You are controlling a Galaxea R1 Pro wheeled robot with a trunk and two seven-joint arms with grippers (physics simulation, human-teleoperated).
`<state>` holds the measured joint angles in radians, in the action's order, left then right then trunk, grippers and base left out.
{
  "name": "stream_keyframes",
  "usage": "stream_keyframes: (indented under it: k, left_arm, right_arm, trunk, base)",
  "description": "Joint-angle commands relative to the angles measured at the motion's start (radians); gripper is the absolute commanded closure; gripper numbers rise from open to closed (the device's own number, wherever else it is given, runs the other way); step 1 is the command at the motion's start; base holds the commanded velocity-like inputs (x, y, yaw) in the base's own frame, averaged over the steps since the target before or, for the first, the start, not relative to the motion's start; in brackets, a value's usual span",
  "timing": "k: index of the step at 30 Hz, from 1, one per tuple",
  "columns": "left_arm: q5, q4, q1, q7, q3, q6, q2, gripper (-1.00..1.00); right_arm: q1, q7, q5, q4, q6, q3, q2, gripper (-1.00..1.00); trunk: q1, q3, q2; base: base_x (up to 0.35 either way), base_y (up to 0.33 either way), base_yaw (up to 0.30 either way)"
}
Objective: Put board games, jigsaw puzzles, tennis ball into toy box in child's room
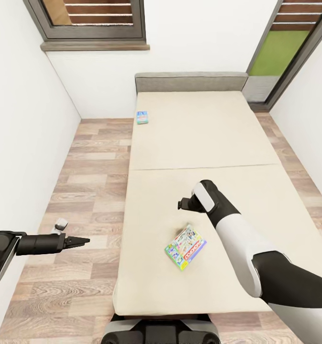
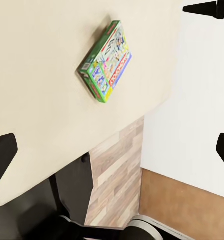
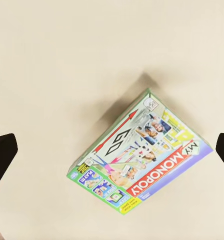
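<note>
On the bed [image 1: 199, 143], Monopoly box [image 1: 185, 247] lies flat, diagonal, beneath spread right pincer [image 1: 183, 205].

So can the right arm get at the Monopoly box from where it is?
Probably yes. The right gripper hangs open above the bed, close to the Monopoly box, which lies flat with bare mattress all around it.

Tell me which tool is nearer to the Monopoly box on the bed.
Right. The right tool hovers just beyond the Monopoly box, over the bed. The left tool hangs over the floor beside it.
</note>
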<state>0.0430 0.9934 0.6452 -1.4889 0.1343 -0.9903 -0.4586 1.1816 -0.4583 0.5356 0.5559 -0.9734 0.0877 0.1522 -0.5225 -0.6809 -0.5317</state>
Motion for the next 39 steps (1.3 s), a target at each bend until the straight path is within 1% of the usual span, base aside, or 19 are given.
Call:
stream_keyframes:
  k: [1, 13, 19, 22, 26, 29, 30, 34, 39]
  left_arm:
    - [0.005, 0.001, 0.001, -0.006, 0.001, -0.011, 0.0, -1.0]
    - [0.005, 0.001, 0.0, -0.007, 0.002, -0.011, -0.001, -1.0]
    - [0.004, 0.001, 0.001, -0.007, 0.012, -0.011, 0.0, -1.0]
    - [0.004, 0.001, 0.001, -0.014, 0.015, -0.011, -0.001, -1.0]
    - [0.005, 0.001, 0.0, -0.04, 0.016, -0.011, -0.002, -1.0]
    - [0.005, 0.001, 0.001, -0.067, 0.017, -0.011, -0.01, -1.0]
    - [0.006, 0.001, 0.001, -0.08, 0.018, -0.011, -0.017, -1.0]
    - [0.006, 0.001, 0.001, -0.082, 0.024, -0.011, -0.032, -1.0]
    - [0.005, 0.001, 0.001, -0.082, 0.032, -0.011, -0.044, -1.0]
  right_arm:
    - [0.003, -0.01, 0.011, 0.001, -0.002, 0.004, 0.0, -1.0]
    - [0.008, -0.01, 0.011, 0.002, -0.018, 0.003, 0.0, -1.0]
    - [0.021, -0.01, 0.011, 0.003, -0.024, 0.004, 0.0, -1.0]
    - [0.026, -0.01, 0.011, 0.003, -0.025, 0.004, 0.0, -1.0]
    - [0.032, -0.01, 0.01, 0.002, -0.025, 0.004, 0.0, -1.0]
    - [0.04, -0.01, 0.01, 0.002, -0.025, 0.004, -0.001, -1.0]
    - [0.044, -0.01, 0.01, 0.002, -0.026, 0.004, -0.001, -1.0]
    - [0.057, -0.01, 0.01, 0.002, -0.038, 0.004, -0.002, -1.0]
    - [0.072, -0.011, 0.01, 0.002, -0.057, 0.004, -0.002, -1.0]
  trunk:
    - [0.0, -0.003, -0.001]
    - [0.0, -0.022, -0.001]
    - [0.0, -0.032, -0.001]
    - [0.0, -0.037, -0.001]
    - [0.0, -0.044, -0.001]
    - [0.0, -0.049, -0.001]
    - [0.0, -0.05, -0.001]
    - [0.0, -0.057, -0.001]
    - [0.0, -0.065, -0.001]
  base:
    - [0.0, 0.0, 0.0]
    - [0.0, 0.0, 0.0]
    - [0.0, 0.0, 0.0]
    - [0.0, 0.0, 0.0]
    - [0.0, 0.0, 0.0]
    - [0.0, 0.0, 0.0]
    - [0.0, 0.0, 0.0]
    - [0.0, 0.0, 0.0]
    - [0.0, 0.0, 0.0]
